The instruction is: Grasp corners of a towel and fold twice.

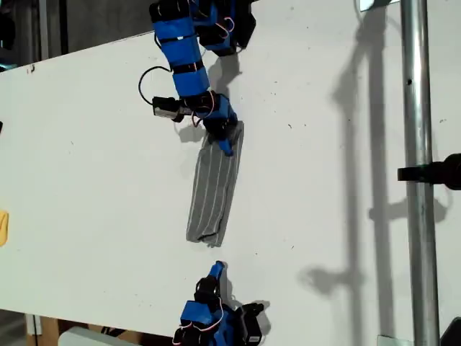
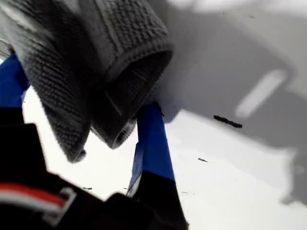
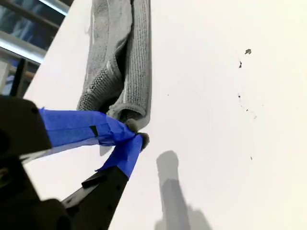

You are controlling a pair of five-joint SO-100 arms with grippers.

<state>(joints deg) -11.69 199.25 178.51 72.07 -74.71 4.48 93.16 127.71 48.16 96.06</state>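
The grey striped towel (image 1: 215, 191) lies as a long narrow folded strip on the white table (image 1: 86, 187). My first gripper (image 1: 225, 144) is at the strip's far end and shut on the towel. Up close, bunched layers of the towel (image 2: 110, 62) hang between its blue fingers (image 2: 152, 143). My second gripper (image 1: 217, 269) sits just off the strip's near end, near the table's front edge. Its blue tips (image 3: 136, 136) are shut together close to the towel (image 3: 120, 57), with a speck of grey fluff on them. The corners are tucked into the folds and I cannot pick them out.
A metal pole (image 1: 418, 180) with a black clamp (image 1: 432, 173) stands at the exterior view's right. A yellow object (image 1: 3, 227) pokes in at that view's left edge. The table's front edge runs just behind my second arm's base (image 1: 216, 324).
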